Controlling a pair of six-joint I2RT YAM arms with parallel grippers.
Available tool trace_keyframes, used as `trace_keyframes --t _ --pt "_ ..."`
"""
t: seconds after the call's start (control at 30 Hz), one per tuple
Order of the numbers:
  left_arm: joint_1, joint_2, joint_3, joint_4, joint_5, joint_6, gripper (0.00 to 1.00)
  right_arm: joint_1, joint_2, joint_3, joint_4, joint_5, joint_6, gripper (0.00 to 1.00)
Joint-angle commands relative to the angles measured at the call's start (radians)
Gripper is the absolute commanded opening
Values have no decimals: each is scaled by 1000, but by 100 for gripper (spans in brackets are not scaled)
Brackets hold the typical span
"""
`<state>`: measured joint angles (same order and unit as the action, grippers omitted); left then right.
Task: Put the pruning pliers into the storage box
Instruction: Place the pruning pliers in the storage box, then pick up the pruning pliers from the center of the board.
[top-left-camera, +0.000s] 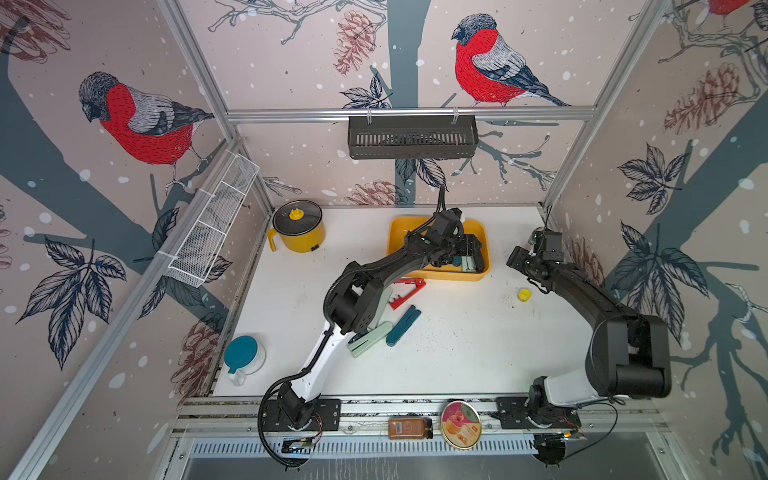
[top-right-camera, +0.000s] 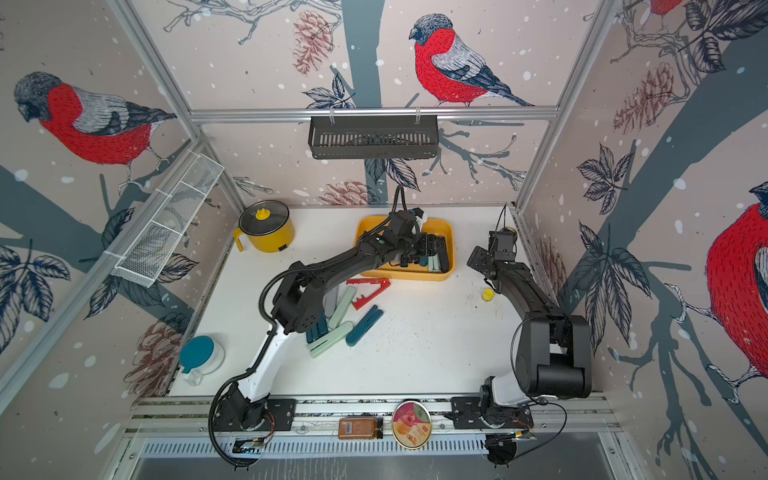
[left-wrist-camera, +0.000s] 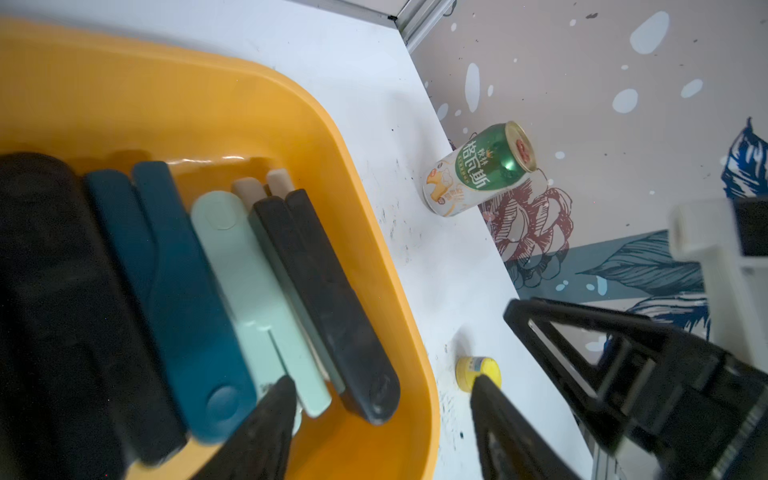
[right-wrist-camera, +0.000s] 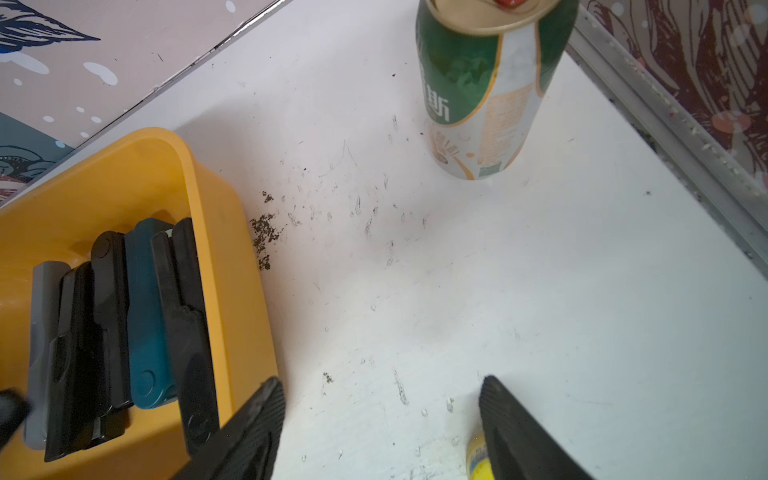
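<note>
While the left arm stretches over the storage box (top-left-camera: 395, 235), a shallow yellow tray at the back of the white bench (top-left-camera: 457, 357), the left tool (left-wrist-camera: 380, 386) hangs just above the box's right end. Its fingers are spread, with nothing between them. Seen from the left wrist, one fingertip (left-wrist-camera: 278, 399) sits over a mint pair of pruning pliers (left-wrist-camera: 249, 282) lying in the box. The opposite fingertip is past the rim, over the bench near a small yellow cap (left-wrist-camera: 469, 365).

Folded pliers lie side by side in the box: a teal pair (left-wrist-camera: 178, 291), the mint pair, a black pair (left-wrist-camera: 332, 299), and beige ends (left-wrist-camera: 249, 189) showing behind. More pliers lie on the bench in front of the box: a red pair (top-left-camera: 405, 293) opened in a toothed V, a loose teal pair (top-left-camera: 403, 326) and a loose mint pair (top-left-camera: 370, 338), some partly hidden by the arm.

The right tool (right-wrist-camera: 380, 390), well apart to the right of the box, is also spread and empty, above the bench. A green and white can (right-wrist-camera: 478, 91) stands in the back right corner.
</note>
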<state>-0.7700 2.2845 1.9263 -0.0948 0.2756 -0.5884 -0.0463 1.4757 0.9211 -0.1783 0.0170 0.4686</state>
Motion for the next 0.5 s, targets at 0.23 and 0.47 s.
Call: trace_keyframes --t 0.23,0.47 --pt "2 -448 -546 -44 -295 217 85 3 1 7 23 -19 -12 75" --pt "-19 -647 -852 -141 -349 301 85 3 8 15 25 -17 -18 76"
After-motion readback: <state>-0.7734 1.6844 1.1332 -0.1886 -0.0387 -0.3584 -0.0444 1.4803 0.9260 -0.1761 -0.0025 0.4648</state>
